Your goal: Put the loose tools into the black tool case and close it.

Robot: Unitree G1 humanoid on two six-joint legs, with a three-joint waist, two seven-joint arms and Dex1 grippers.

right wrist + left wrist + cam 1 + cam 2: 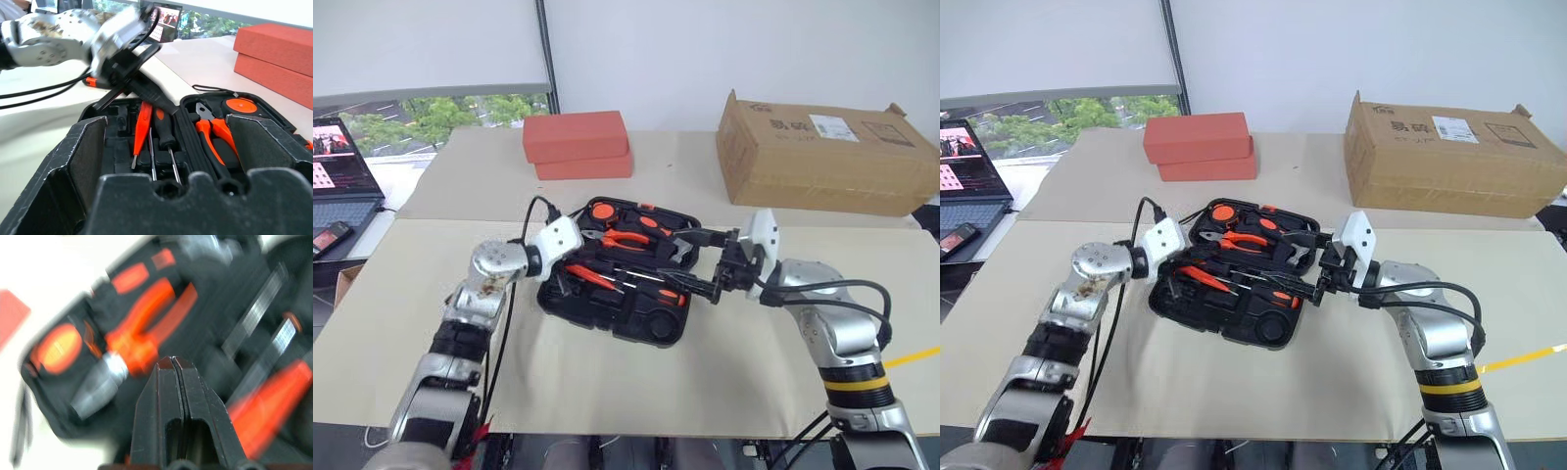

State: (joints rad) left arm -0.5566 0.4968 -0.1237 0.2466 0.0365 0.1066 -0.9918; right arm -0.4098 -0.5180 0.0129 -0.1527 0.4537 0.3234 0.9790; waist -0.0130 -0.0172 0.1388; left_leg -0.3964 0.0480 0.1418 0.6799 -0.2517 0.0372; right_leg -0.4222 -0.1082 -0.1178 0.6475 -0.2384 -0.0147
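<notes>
A: Case (651, 323) sat open at the centre of the left eye frame, tools already in its slots: pliers (628, 236) above, screwdrivers (607, 281) lower down. Where were the grippers?

B: Left gripper (570, 266) was over the case's left side, right gripper (705, 286) at its right edge, fingers spread wide and empty.

A: And the left wrist view?

B: Blurred. Its two fingers (195, 401) were pressed together at the bottom centre with nothing between them, above the pliers (146, 328) and a steel hammer head (95, 387).

A: The right wrist view?

B: Low at the case's near wall (161, 205), looking in: screwdrivers (164, 132) in the middle, pliers (215, 137) right of centre, the left gripper (124, 81) in the upper left.

A: So which step?

B: Loading wasn't quite done, I'd judge. Next would be putting in the loose tool still on the table, then folding the lid and pressing the latch.
</notes>
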